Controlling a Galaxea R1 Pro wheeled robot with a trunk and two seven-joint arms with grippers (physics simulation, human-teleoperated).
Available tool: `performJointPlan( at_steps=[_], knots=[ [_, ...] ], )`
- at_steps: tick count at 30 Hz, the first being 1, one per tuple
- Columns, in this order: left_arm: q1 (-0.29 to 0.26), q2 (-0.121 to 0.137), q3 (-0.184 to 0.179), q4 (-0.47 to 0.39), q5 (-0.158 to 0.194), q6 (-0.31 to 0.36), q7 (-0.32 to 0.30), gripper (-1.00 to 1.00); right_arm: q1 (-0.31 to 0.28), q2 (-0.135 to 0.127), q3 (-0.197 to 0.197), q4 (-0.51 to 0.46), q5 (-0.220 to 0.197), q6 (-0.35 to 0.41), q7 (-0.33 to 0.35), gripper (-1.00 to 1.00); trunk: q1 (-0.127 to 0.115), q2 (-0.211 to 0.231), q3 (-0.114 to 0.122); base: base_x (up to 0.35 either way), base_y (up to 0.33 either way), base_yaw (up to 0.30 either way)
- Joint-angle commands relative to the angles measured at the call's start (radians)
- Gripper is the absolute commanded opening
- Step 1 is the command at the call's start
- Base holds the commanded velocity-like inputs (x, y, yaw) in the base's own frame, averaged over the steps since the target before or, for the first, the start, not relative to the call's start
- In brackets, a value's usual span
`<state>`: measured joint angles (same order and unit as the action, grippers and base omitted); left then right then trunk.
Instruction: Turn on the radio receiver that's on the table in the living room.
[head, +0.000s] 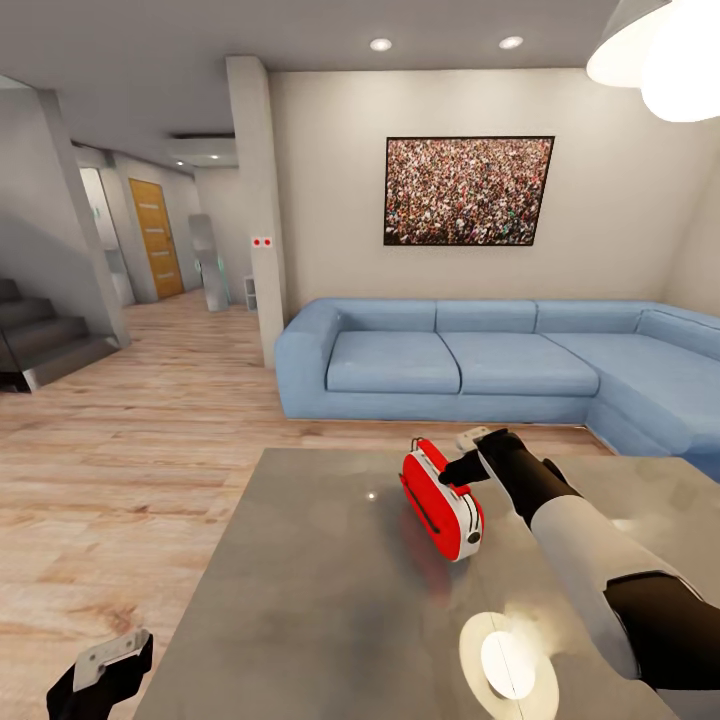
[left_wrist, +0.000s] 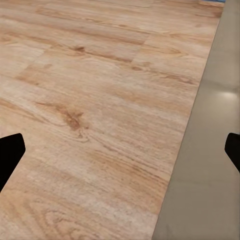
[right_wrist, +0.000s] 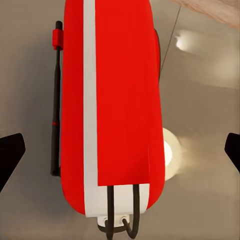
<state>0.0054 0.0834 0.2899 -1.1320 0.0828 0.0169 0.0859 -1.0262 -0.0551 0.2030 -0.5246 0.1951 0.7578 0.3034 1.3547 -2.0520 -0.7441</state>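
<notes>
The red radio receiver with white sides stands on edge on the glossy grey table, its thin black handle toward the near left. My right gripper is at the radio's far upper edge, its fingers touching or nearly touching the casing. In the right wrist view the radio lies lengthwise between my right gripper's widely spread fingertips, so it is open. My left gripper hangs low beside the table's near left corner. It is open over the wood floor, next to the table edge.
A long blue corner sofa runs behind the table under a framed crowd picture. A white pendant lamp hangs at the upper right, mirrored on the tabletop. Light wood floor spreads left toward a pillar and stairs.
</notes>
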Motion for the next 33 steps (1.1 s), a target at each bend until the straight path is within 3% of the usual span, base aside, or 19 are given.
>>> performJointPlan(
  at_steps=[1,23,33],
  knots=[
    [0.000,0.000,0.000,0.000,0.000,0.000,0.000,1.00,0.000,0.000,0.000,0.000,0.000,0.000,0.000,1.00,0.000,0.000,0.000,0.000,0.000,0.000],
    [0.000,-0.001,0.000,0.001,0.000,0.000,0.000,1.00,0.000,0.000,0.001,0.000,0.003,0.000,-0.001,1.00,0.000,0.000,0.000,0.000,0.000,0.000],
    [0.000,-0.001,0.000,0.001,0.000,-0.001,0.000,1.00,0.000,0.000,0.001,0.000,0.003,0.000,-0.001,1.00,0.034,-0.063,-0.028,0.000,0.000,0.000]
  ],
)
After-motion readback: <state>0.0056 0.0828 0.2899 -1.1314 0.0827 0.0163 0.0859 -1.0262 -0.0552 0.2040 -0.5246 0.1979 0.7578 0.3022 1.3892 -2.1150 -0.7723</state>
